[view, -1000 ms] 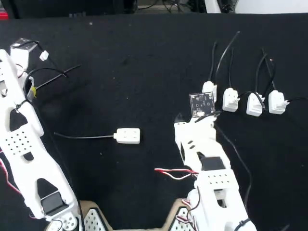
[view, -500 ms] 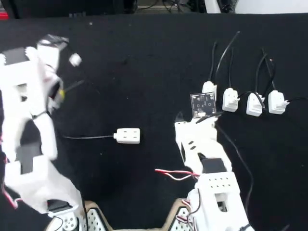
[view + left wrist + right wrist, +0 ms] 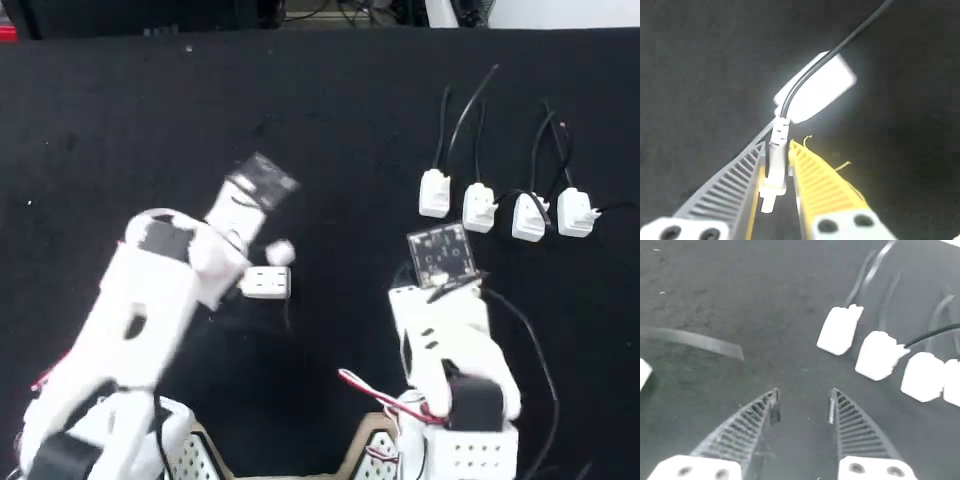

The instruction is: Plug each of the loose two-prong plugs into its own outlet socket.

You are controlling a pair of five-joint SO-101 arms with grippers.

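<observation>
My left gripper (image 3: pixel 777 145) is shut on a small white two-prong plug (image 3: pixel 773 172), whose black cable runs away over the table. Just beyond its fingertips lies the white outlet socket (image 3: pixel 815 92). In the high view the plug (image 3: pixel 280 250) hangs just above that socket (image 3: pixel 266 283) near the table's middle. My right gripper (image 3: pixel 803 404) stands open with nothing between its fingers, a short way in front of a row of several white cabled plug pieces (image 3: pixel 840 330). That row (image 3: pixel 480 207) lies at the back right.
The right arm (image 3: pixel 445 320) stands right of the socket, with red and white wires (image 3: pixel 365 385) at its base. Black cables (image 3: pixel 460 115) run back from the row of white pieces. The black cloth (image 3: pixel 330 120) covers the table.
The left arm has swung from the far left to the middle of the table, carrying the plug to just above the outlet socket. The right arm has shifted slightly right and toward me.
</observation>
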